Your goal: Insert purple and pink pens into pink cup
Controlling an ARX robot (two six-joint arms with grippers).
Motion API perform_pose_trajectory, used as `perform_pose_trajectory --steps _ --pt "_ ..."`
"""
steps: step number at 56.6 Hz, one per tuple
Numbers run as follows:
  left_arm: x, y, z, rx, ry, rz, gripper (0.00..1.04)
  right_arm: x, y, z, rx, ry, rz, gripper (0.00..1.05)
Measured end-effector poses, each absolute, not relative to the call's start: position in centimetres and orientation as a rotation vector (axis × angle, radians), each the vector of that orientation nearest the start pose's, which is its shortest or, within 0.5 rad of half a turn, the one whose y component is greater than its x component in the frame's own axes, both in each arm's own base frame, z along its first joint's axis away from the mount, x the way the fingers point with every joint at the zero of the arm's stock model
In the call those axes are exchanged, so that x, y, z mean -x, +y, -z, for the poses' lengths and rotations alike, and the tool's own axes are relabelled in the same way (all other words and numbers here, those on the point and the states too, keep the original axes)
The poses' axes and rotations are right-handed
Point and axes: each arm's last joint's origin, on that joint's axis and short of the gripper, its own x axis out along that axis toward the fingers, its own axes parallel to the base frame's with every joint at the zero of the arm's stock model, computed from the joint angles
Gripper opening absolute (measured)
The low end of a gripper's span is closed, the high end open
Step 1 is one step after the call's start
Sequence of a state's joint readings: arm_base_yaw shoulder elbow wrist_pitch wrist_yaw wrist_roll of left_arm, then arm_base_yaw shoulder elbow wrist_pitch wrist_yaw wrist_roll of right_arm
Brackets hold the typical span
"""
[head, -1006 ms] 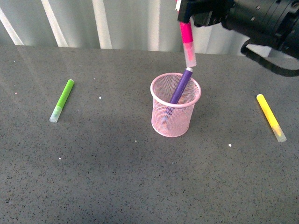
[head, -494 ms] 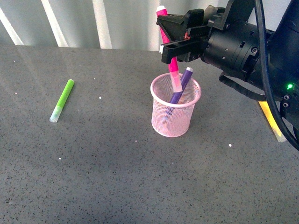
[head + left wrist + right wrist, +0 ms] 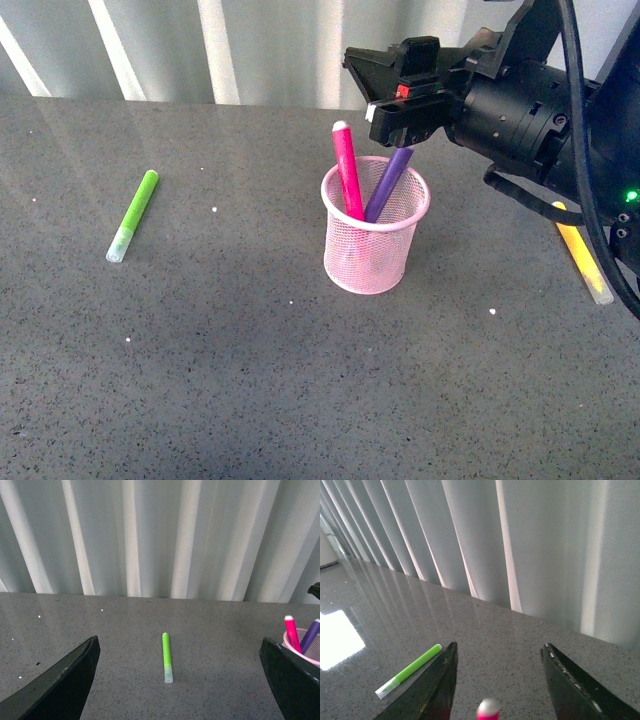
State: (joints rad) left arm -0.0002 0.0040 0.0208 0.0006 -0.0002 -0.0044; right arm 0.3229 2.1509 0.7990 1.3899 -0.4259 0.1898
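Front view, round wire-mesh pink cup, pink pen, purple pen inside

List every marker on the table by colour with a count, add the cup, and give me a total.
Pink marker: 1, in the cup
Purple marker: 1, in the cup
Lime-green marker: 1, lying on the table
Yellow marker: 1, lying on the table, partly hidden by the right arm
Pink mesh cup: 1
Total: 5
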Motion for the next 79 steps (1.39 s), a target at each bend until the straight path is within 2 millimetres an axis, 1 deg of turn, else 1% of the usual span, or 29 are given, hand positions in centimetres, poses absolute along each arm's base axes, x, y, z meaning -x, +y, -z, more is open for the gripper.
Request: perform_pose_trajectory --steps 1,5,6,14,16,18,19,22,25,29,32,36,40,44,45,48,56,57,60,65,68,70,71,73,75,79 --pt "-9.7 0.0 -17.0 0.004 -0.017 0.0 0.98 -34.8 12.9 -10.2 -0.18 0.032 -0.749 0.57" --pt "-9.7 0.0 -17.0 0.004 -0.017 0.0 0.98 -35.0 12.7 -10.3 -0.184 0.03 -0.74 0.71" --pt "-9.7 0.0 -17.0 0.004 -0.017 0.0 0.98 -35.0 12.7 -10.3 -0.185 0.03 -0.739 0.73" --pt "-9.7 0.0 -17.0 0.004 -0.017 0.0 0.98 -34.9 12.6 -10.6 -0.188 0.023 -0.736 0.97" --pt "-9.7 0.0 -17.0 0.004 -0.017 0.0 0.98 -34.8 12.5 -10.9 -0.188 0.017 -0.732 1.0" --pt "-9.7 0.0 -17.0 0.004 -0.017 0.0 0.98 -34.7 12.4 -11.2 -0.188 0.013 -0.728 0.98" --pt "-9.7 0.0 -17.0 0.004 -0.017 0.0 0.98 -34.6 12.3 -11.7 -0.187 0.006 -0.721 0.97" --pt "-9.7 0.0 -17.0 0.004 -0.017 0.0 0.98 -34.3 11.6 -13.0 -0.186 -0.018 -0.687 0.98" --pt "-9.7 0.0 -17.0 0.004 -0.017 0.0 0.98 -33.9 10.2 -15.0 -0.179 -0.054 -0.611 0.98" --pt "-9.7 0.0 -17.0 0.004 -0.017 0.0 0.98 -33.2 8.9 -16.5 -0.171 -0.076 -0.556 0.98" --pt "-9.7 0.0 -17.0 0.004 -0.017 0.0 0.98 -32.3 7.9 -17.7 -0.163 -0.096 -0.529 0.98" --pt "-9.7 0.0 -17.0 0.004 -0.017 0.0 0.98 -30.4 6.4 -19.2 -0.138 -0.144 -0.503 0.98" --pt "-9.7 0.0 -17.0 0.004 -0.017 0.0 0.98 -28.6 5.4 -20.3 -0.108 -0.174 -0.482 0.98" --pt "-9.7 0.0 -17.0 0.004 -0.017 0.0 0.98 -25.9 4.1 -21.0 -0.072 -0.194 -0.461 0.98" --pt "-9.7 0.0 -17.0 0.004 -0.017 0.0 0.98 -24.9 3.6 -21.2 -0.065 -0.198 -0.457 0.98" --pt "-9.7 0.0 -17.0 0.004 -0.017 0.0 0.98 -23.1 2.6 -21.3 -0.06 -0.201 -0.429 0.98" --pt "-9.7 0.0 -17.0 0.004 -0.017 0.0 0.98 -19.4 0.7 -21.2 -0.056 -0.225 -0.336 0.98" --pt "-9.7 0.0 -17.0 0.004 -0.017 0.0 0.98 -18.6 0.3 -21.0 -0.053 -0.238 -0.313 0.98" --pt "-9.7 0.0 -17.0 0.004 -0.017 0.0 0.98 -17.2 -0.4 -20.4 -0.062 -0.238 -0.277 0.98" --pt "-9.7 0.0 -17.0 0.004 -0.017 0.0 0.98 -15.9 -1.3 -19.2 -0.084 -0.22 -0.223 0.97" --pt "-9.7 0.0 -17.0 0.004 -0.017 0.0 0.98 -15.7 -1.7 -18.5 -0.078 -0.146 -0.106 0.9" --pt "-9.7 0.0 -17.0 0.004 -0.018 0.0 0.98 -15.3 -2.0 -17.7 -0.061 -0.078 -0.042 0.83" --pt "-9.7 0.0 -17.0 0.004 -0.018 0.0 0.98 -15.2 -2.1 -17.4 -0.061 -0.062 -0.034 0.81" --pt "-9.7 0.0 -17.0 0.004 -0.017 -0.001 0.98 -14.7 -2.2 -16.5 -0.05 -0.007 -0.005 0.74" --pt "-9.7 0.0 -17.0 0.004 -0.017 -0.001 0.98 -14.5 -2.2 -16.2 -0.042 0.018 0.005 0.68" --pt "-9.7 0.0 -17.0 0.004 -0.018 0.0 0.98 -14.1 -2.1 -16.4 -0.026 0.013 0.005 0.56"
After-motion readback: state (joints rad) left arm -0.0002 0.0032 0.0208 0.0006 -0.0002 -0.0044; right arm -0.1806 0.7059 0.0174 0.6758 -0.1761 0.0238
